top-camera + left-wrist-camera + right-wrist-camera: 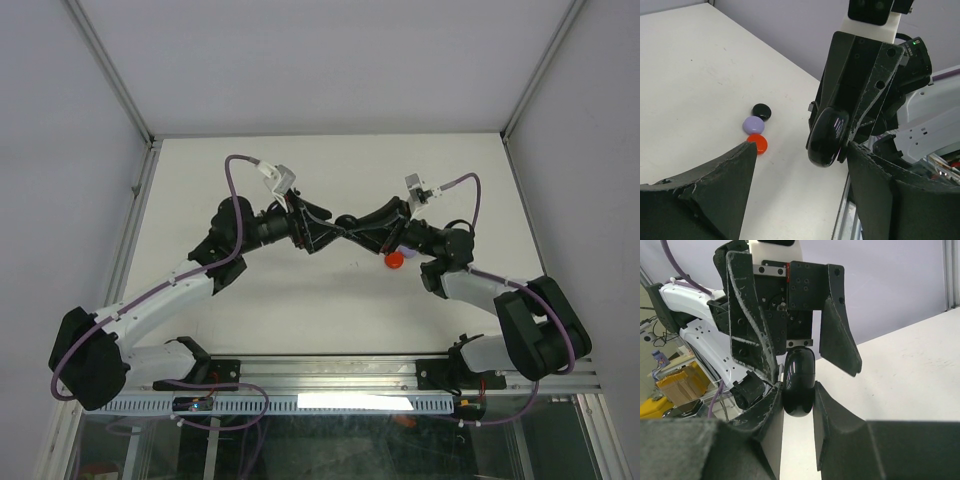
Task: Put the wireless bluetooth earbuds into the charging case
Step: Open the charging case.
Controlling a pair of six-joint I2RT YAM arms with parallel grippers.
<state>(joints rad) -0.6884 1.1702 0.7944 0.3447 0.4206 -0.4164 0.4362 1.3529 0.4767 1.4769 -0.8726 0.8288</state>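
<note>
The left end effector [800, 150] is held wide and empty above mid-surface. Facing it, a glossy black charging case [826, 135] is clamped in the right end effector [798, 405]. No earbuds can be made out. Lid-opening is judged in hand; next, the left end effector would need closing on the case.

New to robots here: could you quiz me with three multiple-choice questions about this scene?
1. Where is the glossy black case? A) in the right jaws B) flat on the table C) in a box
2. How many small round pieces lie on the table? A) one B) three C) six
3. The left jaws are: A) open B) shut on a red piece C) out of sight
Answers: A, the right jaws pinch it in the air; B, black, purple, red; A, they stand wide apart.
</note>
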